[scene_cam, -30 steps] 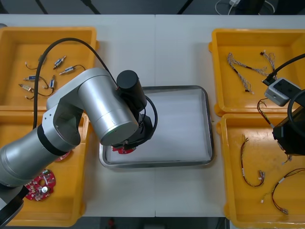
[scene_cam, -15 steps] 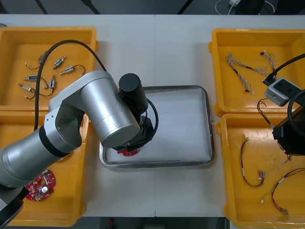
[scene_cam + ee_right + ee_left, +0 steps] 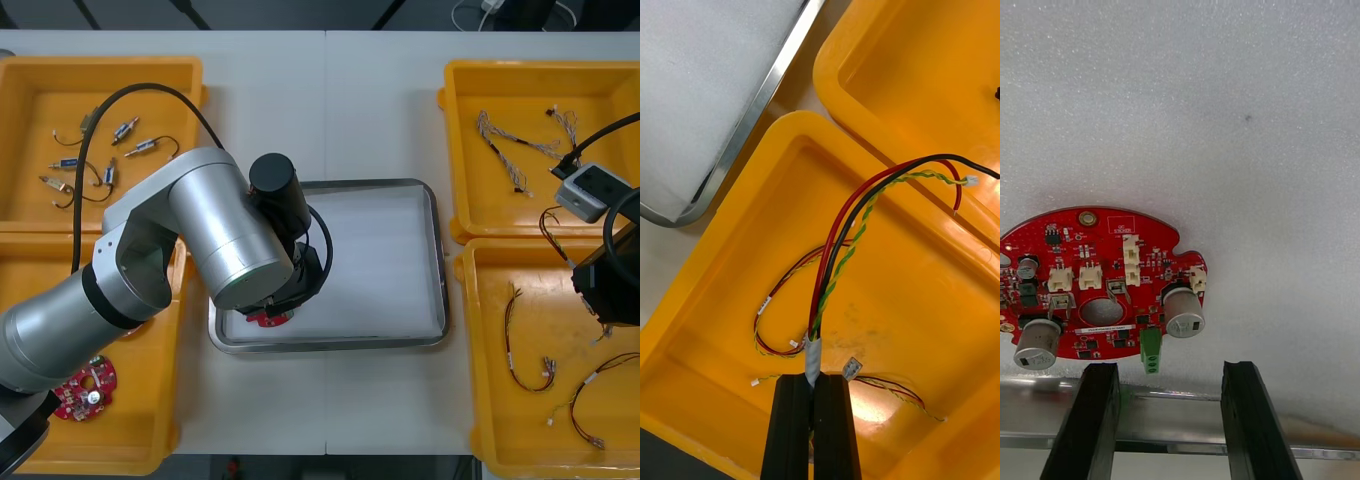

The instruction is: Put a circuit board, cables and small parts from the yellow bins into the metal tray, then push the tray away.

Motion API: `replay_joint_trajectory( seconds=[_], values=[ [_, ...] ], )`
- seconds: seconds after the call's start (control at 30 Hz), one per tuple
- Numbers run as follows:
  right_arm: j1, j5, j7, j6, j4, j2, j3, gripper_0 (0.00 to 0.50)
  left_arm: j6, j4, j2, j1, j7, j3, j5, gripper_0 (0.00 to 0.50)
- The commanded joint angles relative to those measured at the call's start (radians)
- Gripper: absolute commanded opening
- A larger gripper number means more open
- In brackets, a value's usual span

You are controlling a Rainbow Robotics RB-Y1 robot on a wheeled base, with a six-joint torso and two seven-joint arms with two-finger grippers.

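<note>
In the front view, your left arm [image 3: 200,240] reaches over the shiny metal tray with the white inside [image 3: 437,250]. The round red circuit board [image 3: 268,319] peeks out from under its wrist at the tray's near-left corner, just inside the near rim. A second round red board [image 3: 85,389] lies in the near yellow plastic bin on the left [image 3: 140,435], and small metal parts [image 3: 125,130] are scattered in the far left bin. Your right arm [image 3: 605,285] hangs over the near yellow bin on the right [image 3: 560,340], towards its far-right corner.

In the left wrist view, the left gripper [image 3: 1169,367] is released: its black fingers [image 3: 1082,420] stand wide apart with nothing clamped. The circuit board lies flat on the white lining just beyond the fingertips, shifted towards one finger. Its green connector [image 3: 1150,351] reaches level with the tips, in the gap. The tray's metal rim runs across beneath the fingers.

In the right wrist view, the right gripper [image 3: 812,386] is clenched on the white-wrapped end of a bundle of red, black and twisted yellow-green wires [image 3: 836,251]. The bundle rises from between the fingers and arcs over the bin. Loose red and yellow cables [image 3: 764,306] lie on that bin's floor beyond the fingertips, and the tray's corner sits just past the bin's rim.
</note>
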Motion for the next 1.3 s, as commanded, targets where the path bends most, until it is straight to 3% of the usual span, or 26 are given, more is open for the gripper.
replay_joint_trajectory(
  seconds=[0.03,0.43,0.8,1.1,1.3],
  values=[
    [-0.022,0.008,0.032,0.003,-0.005,-0.036,0.010,0.000,0.069,-0.053,0.007,-0.066,0.003,0.015,-0.005,0.500],
    [-0.033,0.002,0.035,0.003,-0.020,-0.052,0.042,0.000,0.124,-0.197,0.130,-0.110,-0.074,0.172,0.130,0.500],
    [-0.182,0.003,0.067,-0.004,-0.022,-0.052,0.223,0.000,0.125,-0.266,0.282,-0.116,-0.230,0.376,0.176,0.500],
    [-0.348,0.045,0.110,-0.073,-0.017,-0.023,0.470,0.000,0.124,-0.094,0.406,-0.153,-0.402,0.578,0.349,0.500],
    [-0.446,0.043,0.231,-0.093,0.040,0.029,0.571,0.000,0.118,0.064,0.470,-0.184,-0.495,0.634,0.388,0.500]
  ],
)
